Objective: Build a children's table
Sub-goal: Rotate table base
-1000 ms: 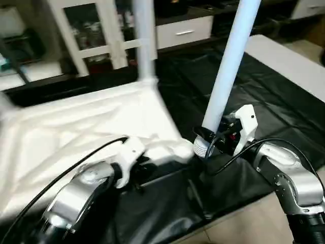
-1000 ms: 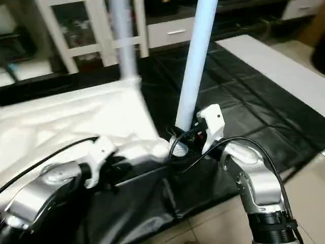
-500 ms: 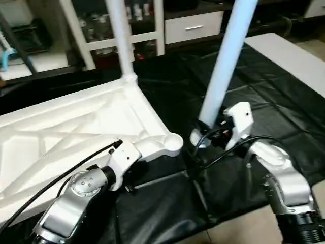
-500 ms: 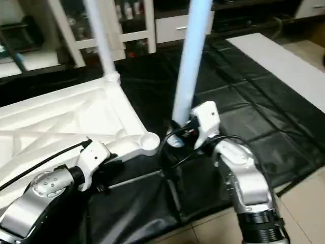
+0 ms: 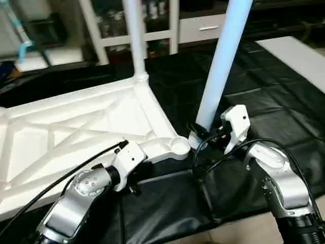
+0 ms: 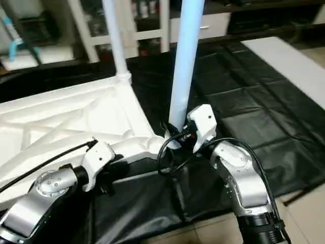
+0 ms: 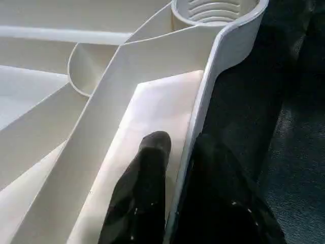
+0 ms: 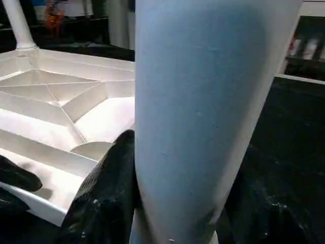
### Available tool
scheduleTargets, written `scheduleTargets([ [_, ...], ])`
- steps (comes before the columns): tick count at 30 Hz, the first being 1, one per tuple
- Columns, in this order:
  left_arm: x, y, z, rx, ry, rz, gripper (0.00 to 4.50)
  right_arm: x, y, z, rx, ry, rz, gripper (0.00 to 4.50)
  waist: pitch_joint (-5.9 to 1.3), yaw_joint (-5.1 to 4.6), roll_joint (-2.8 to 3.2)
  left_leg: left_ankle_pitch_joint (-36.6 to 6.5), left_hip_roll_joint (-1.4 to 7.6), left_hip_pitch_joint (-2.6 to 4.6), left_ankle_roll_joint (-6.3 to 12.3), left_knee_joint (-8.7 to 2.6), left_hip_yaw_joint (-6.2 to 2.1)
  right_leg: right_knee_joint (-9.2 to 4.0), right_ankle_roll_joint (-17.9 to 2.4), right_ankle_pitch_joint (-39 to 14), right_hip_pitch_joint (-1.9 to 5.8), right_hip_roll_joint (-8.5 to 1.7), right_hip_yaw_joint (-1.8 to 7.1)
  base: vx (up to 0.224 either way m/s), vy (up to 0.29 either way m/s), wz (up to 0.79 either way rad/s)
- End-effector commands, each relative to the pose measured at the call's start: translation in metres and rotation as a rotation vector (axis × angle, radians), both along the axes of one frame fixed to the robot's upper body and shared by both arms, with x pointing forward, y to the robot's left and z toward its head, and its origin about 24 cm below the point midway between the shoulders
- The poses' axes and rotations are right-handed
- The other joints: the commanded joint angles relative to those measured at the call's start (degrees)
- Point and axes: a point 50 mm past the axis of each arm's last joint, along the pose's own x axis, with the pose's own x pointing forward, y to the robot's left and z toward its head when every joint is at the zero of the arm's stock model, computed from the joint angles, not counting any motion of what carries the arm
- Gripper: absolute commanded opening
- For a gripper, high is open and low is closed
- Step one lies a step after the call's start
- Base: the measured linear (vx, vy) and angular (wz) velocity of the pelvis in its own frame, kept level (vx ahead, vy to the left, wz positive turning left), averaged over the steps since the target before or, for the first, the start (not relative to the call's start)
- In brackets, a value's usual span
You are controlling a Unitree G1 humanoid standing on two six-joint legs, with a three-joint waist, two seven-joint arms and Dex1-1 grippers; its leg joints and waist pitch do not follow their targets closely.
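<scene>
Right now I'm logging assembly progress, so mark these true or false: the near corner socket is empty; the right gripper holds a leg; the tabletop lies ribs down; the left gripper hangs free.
1. The near corner socket is empty: true.
2. The right gripper holds a leg: true.
3. The tabletop lies ribs down: false, its ribbed underside faces up.
4. The left gripper hangs free: false, its fingers straddle the tabletop's rim.
5. No leg is fitted: false, a far-corner leg stands upright.

tabletop underside up on sheet | leg in far socket | 2nd leg just R of near socket
</scene>
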Motion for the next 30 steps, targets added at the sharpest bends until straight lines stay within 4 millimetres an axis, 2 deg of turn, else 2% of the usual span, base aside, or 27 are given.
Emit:
scheduleTargets([
  [1, 0.006, 0.000, 0.012, -0.028, -0.066, 0.027, 0.68, 0.001, -0.004, 0.004, 0.011, -0.025, -0.011, 1.87, -2.99, -0.23, -0.15, -20.3, 1.51, -0.85, -0.71, -6.56, -4.30, -3.23, -8.8, -14.9, 5.02, -3.23, 2.64, -0.005, -0.017, 0.32],
  [4, 0.007, -0.001, 0.013, -0.046, -0.070, 0.041, 0.68, 0.002, -0.007, 0.005, 0.010, -0.030, -0.027, 1.87, -3.27, -0.81, -0.05, -16.8, 0.34, -0.32, -2.18, -6.32, -5.82, -3.56, -8.1, -11.2, 5.75, -3.36, 3.17, 0.023, -0.016, 0.36],
  [5, 0.008, -0.003, 0.013, -0.052, -0.075, 0.034, 0.68, 0.003, -0.008, 0.005, 0.007, -0.031, -0.035, 1.87, -3.29, -1.09, 0.20, -15.7, 0.14, -0.35, -2.25, -6.30, -6.10, -3.54, -7.9, -10.1, 6.09, -3.39, 3.21, 0.041, -0.012, 0.39],
  [6, 0.008, -0.003, 0.013, -0.054, -0.074, 0.030, 0.68, 0.003, -0.009, 0.005, 0.006, -0.031, -0.037, 1.87, -3.43, -1.55, 0.57, -13.1, -0.21, 0.25, -2.40, -6.50, -6.85, -3.27, -7.6, -8.0, 6.27, -2.72, 3.18, 0.049, -0.005, 0.37],
  [7, 0.008, -0.003, 0.013, -0.056, -0.073, 0.029, 0.68, 0.003, -0.009, 0.005, 0.006, -0.031, -0.038, 1.87, -3.36, -2.50, 0.63, -11.3, -0.69, 0.88, -2.68, -6.91, -8.15, -2.84, -6.9, -7.3, 6.31, -1.76, 3.29, 0.049, -0.005, 0.37],
  [8, 0.010, -0.004, 0.015, -0.065, -0.081, 0.031, 0.68, 0.003, -0.008, 0.004, 0.006, -0.031, -0.039, 1.87, -3.29, -2.68, 1.00, -11.0, -1.03, 1.25, -3.21, -7.12, -8.59, -2.78, -6.5, -7.6, 6.46, -1.41, 3.39, 0.085, -0.009, 0.40],
  [9, 0.011, -0.004, 0.016, -0.072, -0.088, 0.033, 0.68, 0.002, -0.008, 0.004, 0.006, -0.031, -0.041, 1.87, -3.32, -3.26, 0.82, -10.6, -1.42, 2.76, -4.17, -7.19, -9.83, -2.86, -6.1, -7.3, 5.71, -0.85, 4.19, 0.096, -0.022, 0.46],
  [11, 0.014, -0.005, 0.019, -0.069, -0.102, 0.026, 0.68, 0.001, -0.008, 0.004, 0.007, -0.032, -0.050, 1.87, -3.37, -4.41, 1.23, -9.8, -1.65, 4.33, -8.41, -7.66, -12.15, -2.85, -6.3, -6.7, 5.99, 0.28, 5.32, 0.083, -0.031, 0.45],
  [12, 0.015, -0.005, 0.019, -0.065, -0.105, 0.021, 0.68, 0.001, -0.008, 0.003, 0.009, -0.032, -0.054, 1.87, -3.59, -6.04, 1.60, -7.5, -1.27, 7.14, -12.26, -8.73, -15.45, -1.94, -7.2, -8.0, 5.34, 2.61, 6.19, 0.071, -0.078, 0.50],
  [13, 0.016, -0.006, 0.020, -0.063, -0.107, 0.017, 0.68, 0.000, -0.008, 0.003, 0.009, -0.033, -0.056, 1.87, -3.83, -7.04, 2.17, -7.7, -0.06, 11.24, -12.47, -9.96, -18.75, -0.16, -7.3, -12.0, 3.44, 5.04, 7.30, 0.071, -0.078, 0.50],
  [14, 0.016, -0.006, 0.020, -0.062, -0.108, 0.014, 0.68, 0.000, -0.008, 0.003, 0.009, -0.034, -0.056, 1.87, -3.46, -7.34, 1.73, -6.9, 0.57, 11.17, -12.45, -10.31, -19.58, 0.22, -7.3, -11.3, 3.50, 5.08, 8.78, 0.071, -0.127, 0.58],
  [15, 0.016, -0.007, 0.020, -0.060, -0.106, 0.010, 0.68, 0.000, -0.008, 0.003, 0.009, -0.035, -0.058, 1.87, -3.26, -7.47, 1.08, -6.6, -1.65, 9.60, -14.01, -10.70, -19.19, -1.24, -8.8, -9.6, 4.59, 4.32, 10.51, 0.056, -0.174, 0.54],
  [16, 0.016, -0.007, 0.020, -0.060, -0.103, 0.007, 0.68, -0.001, -0.008, 0.003, 0.009, -0.035, -0.059, 1.87, -3.15, -7.02, 0.66, -8.5, -3.32, 7.44, -14.26, -9.88, -17.52, -2.92, -10.5, -9.0, 5.82, 2.81, 11.77, 0.056, -0.174, 0.54],
  [17, 0.016, -0.007, 0.020, -0.060, -0.103, 0.007, 0.68, -0.001, -0.008, 0.003, 0.009, -0.035, -0.059, 1.87, -3.90, -6.17, -1.67, -11.4, -5.87, -1.22, -9.67, -3.66, -9.39, -6.82, -13.8, 0.7, 12.62, -2.75, 13.87, 0.041, -0.189, 0.45],
  [18, 0.016, -0.008, 0.019, -0.056, -0.101, 0.003, 0.68, -0.001, -0.008, 0.003, 0.009, -0.035, -0.061, 1.87, -4.53, -5.89, -1.73, -11.7, -1.74, -2.52, -1.26, 2.34, -1.99, -4.52, -1.4, 29.9, 12.05, -7.88, 10.85, 0.034, -0.180, 0.39],
  [19, 0.016, -0.008, 0.019, -0.058, -0.089, -0.002, 0.68, -0.001, -0.009, 0.003, 0.006, -0.037, -0.063, 1.87, -3.72, -5.43, -2.87, -4.4, -0.51, -2.30, 2.20, 3.64, 1.56, -4.58, 15.6, 49.6, 8.47, -7.33, 5.99, 0.034, -0.180, 0.39],
  [20, 0.015, -0.009, 0.018, -0.056, -0.085, -0.010, 0.68, -0.002, -0.009, 0.002, 0.002, -0.038, -0.062, 1.87, -4.75, -5.05, -1.57, -0.7, 0.69, -1.31, 2.54, 3.14, 2.58, -3.19, 17.8, 55.7, 9.35, -6.51, 5.93, 0.047, -0.173, 0.29],
  [21, 0.015, -0.009, 0.018, -0.056, -0.085, -0.010, 0.68, -0.002, -0.009, 0.002, 0.002, -0.038, -0.062, 1.87, -5.00, -4.03, -1.61, 5.9, 0.36, -1.67, 6.63, 0.55, 4.98, -0.76, 22.0, 63.5, 11.63, -1.46, 0.94, 0.044, -0.142, 0.20],
  [22, 0.015, -0.009, 0.018, -0.057, -0.082, -0.010, 0.68, -0.003, -0.009, 0.002, 0.003, -0.033, -0.059, 1.87, -4.82, -3.69, -0.43, 8.5, 1.36, -0.82, 8.97, -1.29, 4.62, -0.11, 23.4, 63.5, 11.69, 0.30, -1.05, 0.044, -0.142, 0.20],
  [23, 0.014, -0.012, 0.018, -0.067, -0.079, -0.007, 0.68, -0.004, -0.008, 0.000, -0.001, -0.024, -0.051, 1.87, -6.60, -7.09, 3.40, 15.5, 14.33, 9.94, 20.50, 0.12, -3.04, 5.53, 21.6, 32.8, 2.06, -0.81, 3.01, 0.036, -0.100, 0.10],
  [24, 0.014, -0.012, 0.017, -0.069, -0.079, -0.006, 0.68, -0.004, -0.007, 0.000, -0.004, -0.022, -0.049, 1.87, -5.48, -8.96, 1.63, 48.4, 18.42, 12.73, 29.80, 0.13, -8.72, 6.33, 11.9, 7.9, -3.48, -4.54, 11.19, 0.000, 0.000, 0.00],
  [25, 0.014, -0.013, 0.017, -0.069, -0.079, -0.005, 0.68, -0.004, -0.007, -0.001, -0.004, -0.021, -0.049, 1.87, -5.12, -7.86, 1.04, 54.1, 15.66, 11.55, 26.93, 0.42, -7.94, 4.54, 8.9, 6.0, -3.30, -4.55, 13.20, 0.000, 0.000, 0.00],
  [26, 0.012, -0.014, 0.017, -0.065, -0.080, -0.018, 0.68, -0.004, -0.005, -0.001, -0.003, -0.021, -0.045, 1.87, -4.06, -4.61, -0.09, 36.9, 6.45, 4.53, 15.90, -1.06, -1.45, -0.89, 7.0, 9.4, 2.11, -1.62, 12.13, -0.151, 0.110, -0.16],
  [27, 0.012, -0.014, 0.017, -0.065, -0.080, -0.018, 0.68, -0.004, -0.005, -0.001, -0.003, -0.021, -0.045, 1.87, -3.94, -2.69, -1.55, 8.2, 2.74, 2.26, 9.37, 0.28, 1.71, -4.22, 7.6, 6.1, 2.69, -3.09, 11.50, -0.158, 0.103, -0.19],
  [28, 0.011, -0.014, 0.017, -0.062, -0.082, -0.024, 0.68, -0.003, -0.004, 0.000, -0.005, -0.025, -0.038, 1.87, -3.87, -1.75, -1.10, -5.1, 4.64, 1.97, 4.22, -0.47, 2.25, -4.28, 5.9, -0.6, 4.11, -5.07, 10.41, -0.158, 0.103, -0.19],
  [29, 0.010, -0.015, 0.017, -0.065, -0.085, -0.029, 0.68, -0.003, -0.003, 0.001, -0.004, -0.028, -0.034, 1.87, -3.79, -1.63, -0.73, -9.0, 5.45, 2.03, 1.93, -1.38, 2.26, -3.91, 3.7, -4.0, 4.07, -4.54, 9.81, -0.090, 0.054, -0.23],
  [30, 0.010, -0.015, 0.017, -0.065, -0.085, -0.030, 0.68, -0.003, -0.003, 0.001, -0.004, -0.029, -0.033, 1.87, -3.54, -1.62, 0.41, -17.0, 6.22, 2.72, -1.42, -2.80, 2.34, -3.22, -1.9, -10.1, 3.51, -2.51, 8.26, -0.086, 0.061, -0.10],
])
